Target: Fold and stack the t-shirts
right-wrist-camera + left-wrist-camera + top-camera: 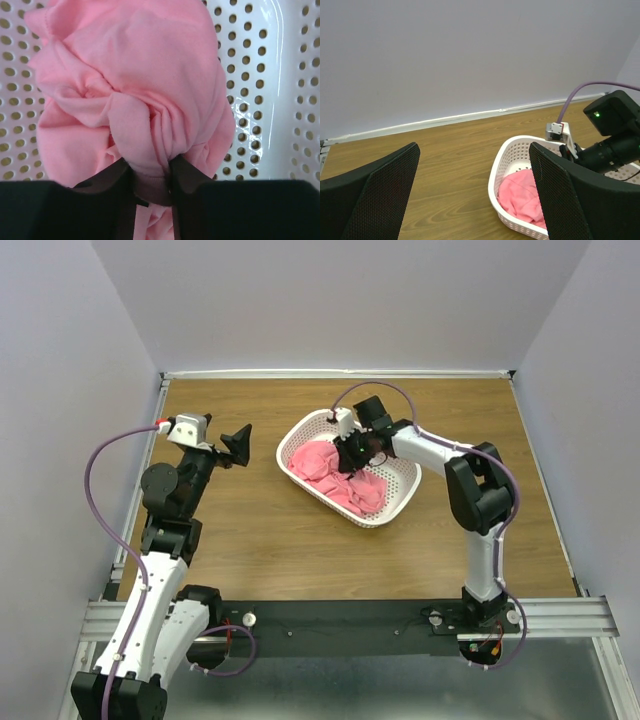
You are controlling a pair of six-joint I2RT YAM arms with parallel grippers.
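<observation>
Crumpled salmon-pink t-shirts point(335, 472) lie bunched in a white perforated basket point(300, 432) on the wooden table. My right gripper point(352, 455) reaches down into the basket. In the right wrist view it point(150, 175) is shut on a fold of pink t-shirt point(135, 90), the cloth pinched between the two black fingers. My left gripper point(232, 445) hovers open and empty left of the basket, above bare table. In the left wrist view its pads point(380, 192) stand wide apart, with the basket point(505, 157) and pink cloth point(520, 195) ahead to the right.
The table point(260, 530) is walled in by grey panels at the back and sides. A black rail point(350, 615) with both arm bases runs along the near edge. The right arm's purple cable point(385, 390) arches over the basket.
</observation>
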